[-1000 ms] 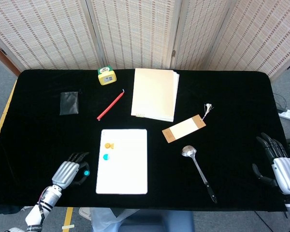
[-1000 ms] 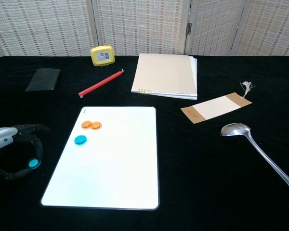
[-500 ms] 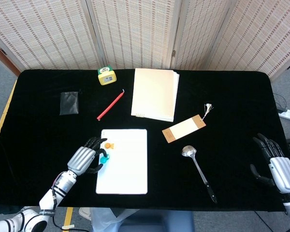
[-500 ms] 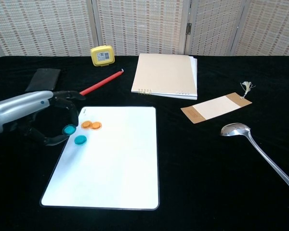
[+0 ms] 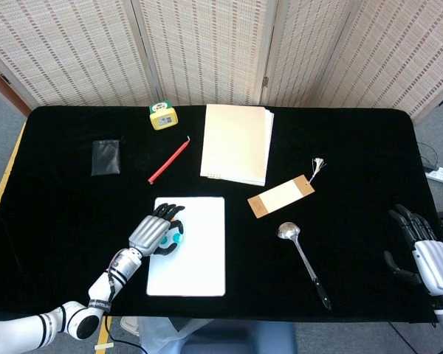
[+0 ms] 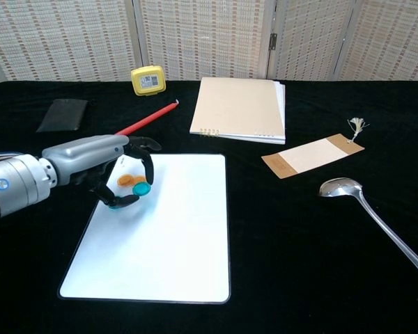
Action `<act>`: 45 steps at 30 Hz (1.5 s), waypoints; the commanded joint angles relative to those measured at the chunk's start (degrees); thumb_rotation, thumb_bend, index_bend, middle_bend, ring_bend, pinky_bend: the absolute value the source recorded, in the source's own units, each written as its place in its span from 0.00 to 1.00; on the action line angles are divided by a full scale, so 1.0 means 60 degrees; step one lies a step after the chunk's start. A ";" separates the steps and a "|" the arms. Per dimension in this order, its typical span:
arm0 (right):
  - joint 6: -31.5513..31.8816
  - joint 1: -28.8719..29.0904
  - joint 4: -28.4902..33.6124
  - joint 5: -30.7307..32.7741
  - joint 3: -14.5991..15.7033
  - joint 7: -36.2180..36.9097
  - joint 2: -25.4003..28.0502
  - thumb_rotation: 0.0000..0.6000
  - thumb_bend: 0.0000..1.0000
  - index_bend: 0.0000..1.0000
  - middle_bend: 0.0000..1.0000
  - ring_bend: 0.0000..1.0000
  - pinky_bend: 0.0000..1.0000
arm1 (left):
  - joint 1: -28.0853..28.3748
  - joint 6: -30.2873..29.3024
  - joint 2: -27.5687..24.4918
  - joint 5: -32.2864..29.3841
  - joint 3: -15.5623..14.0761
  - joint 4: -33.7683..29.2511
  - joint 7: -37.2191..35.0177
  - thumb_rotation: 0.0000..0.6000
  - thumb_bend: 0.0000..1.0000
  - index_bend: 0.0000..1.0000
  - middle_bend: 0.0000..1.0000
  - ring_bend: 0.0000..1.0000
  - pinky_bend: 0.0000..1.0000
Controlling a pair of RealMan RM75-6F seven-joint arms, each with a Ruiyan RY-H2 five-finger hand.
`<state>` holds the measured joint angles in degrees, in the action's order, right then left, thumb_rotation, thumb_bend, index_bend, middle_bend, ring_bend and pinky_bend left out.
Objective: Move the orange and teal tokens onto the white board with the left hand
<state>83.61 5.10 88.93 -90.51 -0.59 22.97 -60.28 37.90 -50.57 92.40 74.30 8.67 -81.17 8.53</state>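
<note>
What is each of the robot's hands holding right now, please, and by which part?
The left hand pinches a teal token by its edges, above the white board. The right hand holds nothing.

The left hand (image 6: 115, 170) partly covers the orange tokens (image 6: 132, 181) behind its fingers (image 6: 145, 163) (their count unclear); the right hand (image 5: 428, 254) is cut off by the head view's edge.

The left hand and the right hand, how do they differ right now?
The left hand reaches over the white board, while the right hand sits at the table's far right edge, away from everything. The left hand pinches a teal token in its fingertips; the right hand holds nothing, its fingers apart. The left hand shows in both views, the right hand only in the head view. Both have silver backs and dark fingers.
</note>
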 commanded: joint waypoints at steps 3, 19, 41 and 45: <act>0.0004 -0.0017 -0.0019 0.0015 0.0010 0.0021 -0.0009 1.00 0.48 0.00 0.00 0.00 0.00 | 0.0083 0.0087 0.0173 -0.0277 -0.0065 0.0199 0.0184 1.00 0.46 0.48 0.11 0.00 0.00; 0.0033 -0.0059 -0.0092 0.0031 0.0026 0.0118 -0.0032 1.00 0.48 0.00 0.00 0.00 0.00 | 0.0171 0.0203 0.0429 -0.0705 -0.0271 0.0573 0.0269 1.00 0.46 0.41 0.11 0.00 0.00; 0.0149 -0.0213 -0.0629 0.0193 -0.0008 0.0911 -0.0007 1.00 0.48 0.00 0.00 0.00 0.00 | -0.1936 -0.3284 -0.2698 -0.0364 0.0147 -0.1905 -0.1119 1.00 0.46 0.25 0.07 0.00 0.00; 0.0138 -0.0244 -0.0706 0.0190 0.0018 0.1230 0.0042 1.00 0.48 0.00 0.00 0.00 0.00 | -0.2559 -0.4053 -0.3240 -0.0063 -0.0105 -0.2089 -0.1187 1.00 0.46 0.26 0.07 0.00 0.00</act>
<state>84.46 3.72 84.81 -89.32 -0.57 29.75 -60.17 24.44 -72.90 74.75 72.85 8.83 -92.71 2.05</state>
